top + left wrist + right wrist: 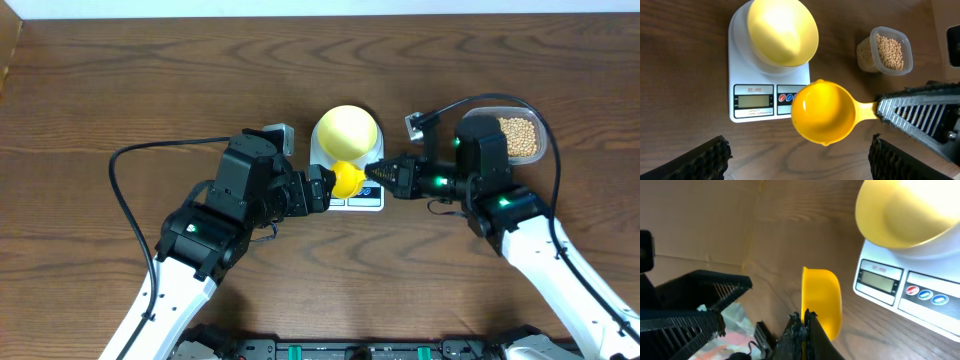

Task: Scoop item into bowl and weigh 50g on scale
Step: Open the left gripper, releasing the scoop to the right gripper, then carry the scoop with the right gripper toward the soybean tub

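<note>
The pale yellow bowl (347,128) stands empty on the white scale (366,203). My right gripper (372,173) is shut on the handle of an empty yellow scoop (346,179), which hovers over the scale's front edge. In the right wrist view the scoop (822,302) sticks out past the shut fingertips. My left gripper (328,188) is open just left of the scoop, holding nothing. From the left wrist the scoop (822,111) lies ahead of the wide-apart fingers (715,152), near the bowl (782,31) and the scale's display (754,101). The beans (517,136) fill a clear tub at the back right.
The clear plastic tub (886,50) sits right of the scale, behind my right arm. Black cables loop over the wooden table (120,90) beside each arm. The table's far edge runs along the top of the overhead view.
</note>
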